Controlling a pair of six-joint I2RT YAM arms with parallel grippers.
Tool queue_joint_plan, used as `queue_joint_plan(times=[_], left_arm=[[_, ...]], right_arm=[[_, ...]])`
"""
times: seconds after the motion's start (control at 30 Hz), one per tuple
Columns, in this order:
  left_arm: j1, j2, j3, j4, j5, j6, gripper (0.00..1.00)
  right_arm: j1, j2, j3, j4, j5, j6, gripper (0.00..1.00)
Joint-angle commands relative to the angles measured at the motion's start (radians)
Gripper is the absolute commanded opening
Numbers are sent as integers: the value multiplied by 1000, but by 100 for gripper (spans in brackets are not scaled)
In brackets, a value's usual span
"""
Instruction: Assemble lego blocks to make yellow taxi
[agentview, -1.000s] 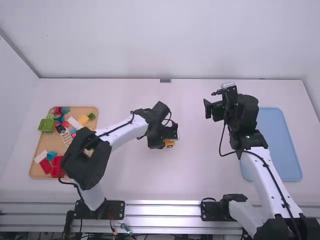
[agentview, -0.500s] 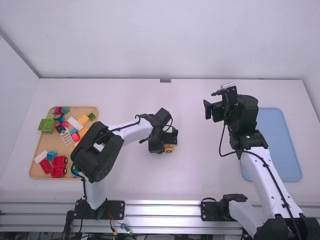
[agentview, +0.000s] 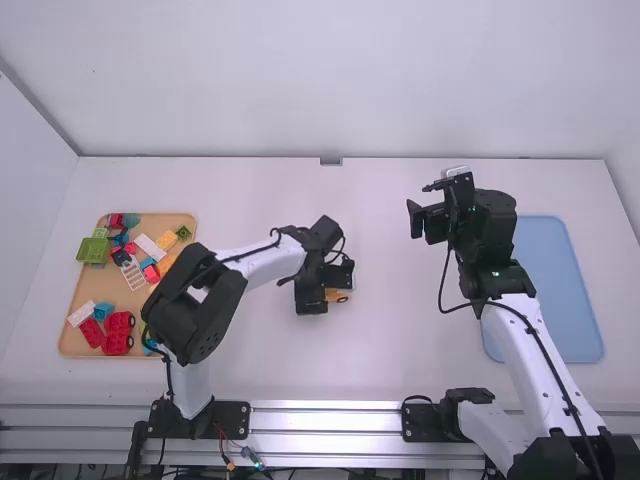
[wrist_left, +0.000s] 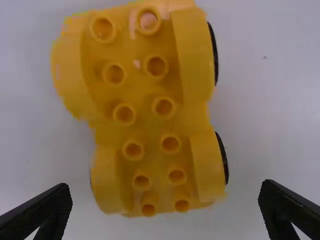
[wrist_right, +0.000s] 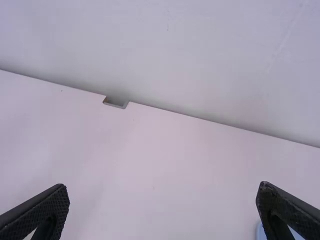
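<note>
In the high view my left gripper (agentview: 338, 277) is low over mid-table, partly covering the yellow wheeled base (agentview: 337, 296). The left wrist view shows that studded yellow base (wrist_left: 150, 110) with black wheels along one side; my left gripper (wrist_left: 165, 207) stands open, its fingers apart past one end of the base, not touching it. My right gripper (agentview: 428, 220) is held up above the right part of the table. In the right wrist view, my right gripper (wrist_right: 162, 207) is open with nothing between its fingers.
A tan tray (agentview: 75, 342) at the left holds loose blocks, among them a green piece (agentview: 93, 250), red wheeled pieces (agentview: 118, 333) and a yellow block (agentview: 167, 240). A blue tray (agentview: 560, 290) lies at the right, partly behind the right arm.
The left arm has swung from nearer the tray, its elbow and gripper moving slightly toward the camera, and the gripper has turned a little. The right arm has stayed still.
</note>
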Motion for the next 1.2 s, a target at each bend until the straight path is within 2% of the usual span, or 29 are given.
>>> queue_joint_plan(times=[0.0, 0.17, 0.37, 0.5, 0.6, 0.67, 0.9, 1.03, 1.17], left_arm=[[31, -14, 71, -30, 2, -36, 99], [82, -89, 139, -126, 0, -55, 99], [229, -211, 160, -162, -7, -187, 99], [416, -257, 160, -132, -43, -391, 99], [597, -253, 160, -93, -208, -683, 99], [645, -250, 160, -95, -217, -701, 99], [961, -184, 189, -88, -89, -570, 99], [1070, -82, 291, -179, -27, -452, 99], [1104, 58, 431, -279, -20, -306, 99]], right_arm=[[2, 2, 43, 3, -6, 5, 99], [3, 2, 43, 6, -6, 4, 99], [1, 2, 43, 7, -6, 5, 99], [5, 2, 43, 6, -6, 5, 99], [20, 2, 43, 9, -6, 5, 99], [25, 2, 43, 14, -6, 5, 99], [71, 2, 43, 52, -6, 5, 99], [92, 2, 43, 68, -6, 5, 99], [109, 2, 43, 85, -6, 4, 99]])
